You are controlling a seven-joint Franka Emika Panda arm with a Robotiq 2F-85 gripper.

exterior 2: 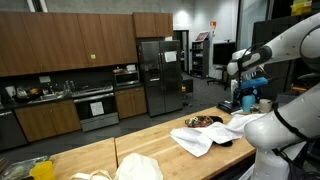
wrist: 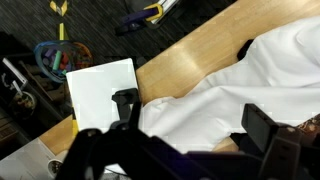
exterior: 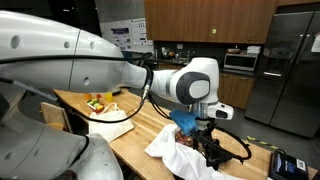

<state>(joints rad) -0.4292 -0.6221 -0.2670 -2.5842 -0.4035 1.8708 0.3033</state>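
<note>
While its jaws stood wide apart and gripped nothing, the gripper (wrist: 195, 112) hung well above a crumpled white cloth (wrist: 240, 80) on a butcher-block table (wrist: 170, 60), as the wrist view showed. The table's edge ran on a slant across that view, and the cloth's folds reached close to it. Beyond the edge lay dark floor; a white board (wrist: 100, 90) on the table jutted over the edge, and a round container of small coloured things (wrist: 50, 55) lay farther off.

In both exterior views the cloth was heaped at one end of the table, under the arm's wrist. A dark dish (exterior 2: 203, 122) sat touching or just beside the cloth in an exterior view. A long run of bare wood stretched away from the cloth toward a white bag (exterior 2: 140, 167), leaving open room on that side. In an exterior view, a plate of food (exterior: 100, 103) stood well apart from the cloth, near the table's far edge.

The room was a kitchen, with wooden cabinets (exterior 2: 60, 45), a steel refrigerator (exterior 2: 160, 75) and a built-in oven (exterior 2: 95, 105) along the wall.
</note>
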